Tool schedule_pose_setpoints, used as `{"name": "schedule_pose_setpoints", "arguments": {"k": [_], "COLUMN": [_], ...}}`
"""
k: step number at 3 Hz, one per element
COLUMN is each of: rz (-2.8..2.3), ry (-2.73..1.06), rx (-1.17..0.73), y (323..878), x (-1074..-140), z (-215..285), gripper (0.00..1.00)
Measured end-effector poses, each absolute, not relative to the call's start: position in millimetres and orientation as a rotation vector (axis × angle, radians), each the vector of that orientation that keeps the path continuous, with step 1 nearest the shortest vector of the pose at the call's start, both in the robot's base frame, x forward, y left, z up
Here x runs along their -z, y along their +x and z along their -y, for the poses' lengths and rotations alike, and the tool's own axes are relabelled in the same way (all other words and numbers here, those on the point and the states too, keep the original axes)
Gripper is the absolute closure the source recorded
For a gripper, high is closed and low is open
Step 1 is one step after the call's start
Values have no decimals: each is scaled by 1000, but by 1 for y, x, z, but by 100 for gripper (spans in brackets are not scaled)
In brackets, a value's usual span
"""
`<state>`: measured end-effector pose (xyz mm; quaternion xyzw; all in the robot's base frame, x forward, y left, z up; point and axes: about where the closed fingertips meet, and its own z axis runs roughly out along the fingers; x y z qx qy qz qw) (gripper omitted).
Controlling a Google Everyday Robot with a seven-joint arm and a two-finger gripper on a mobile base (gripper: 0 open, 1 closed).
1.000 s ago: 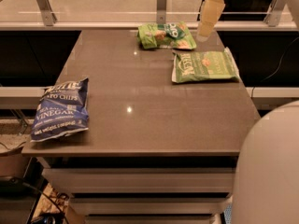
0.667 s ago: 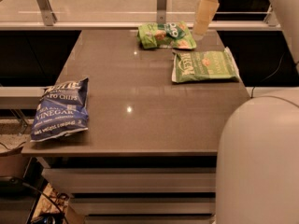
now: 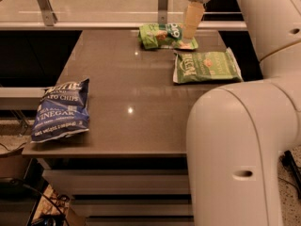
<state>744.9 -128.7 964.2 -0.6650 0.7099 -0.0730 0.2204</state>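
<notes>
In the camera view, the gripper (image 3: 189, 32) is seen lowered at the far edge of the table (image 3: 136, 88), at the right end of a crumpled bag (image 3: 160, 36). Its state cannot be told. A flat bag (image 3: 207, 66) is laid just nearer, and a blue bag (image 3: 61, 109) is set well apart at the left edge.

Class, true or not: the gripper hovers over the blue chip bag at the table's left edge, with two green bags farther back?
Not quite. In the camera view the gripper is at the far green bag, not the blue chip bag; the rest holds.
</notes>
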Motion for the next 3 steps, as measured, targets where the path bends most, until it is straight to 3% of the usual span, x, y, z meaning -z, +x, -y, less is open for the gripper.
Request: {"name": "schedule_pose_setpoints", "arguments": {"k": [3], "rz": [-1949], "ry": [-1875], "rx": [184], "y": [775], "x": [-935], "z": [108], "gripper": [0]}}
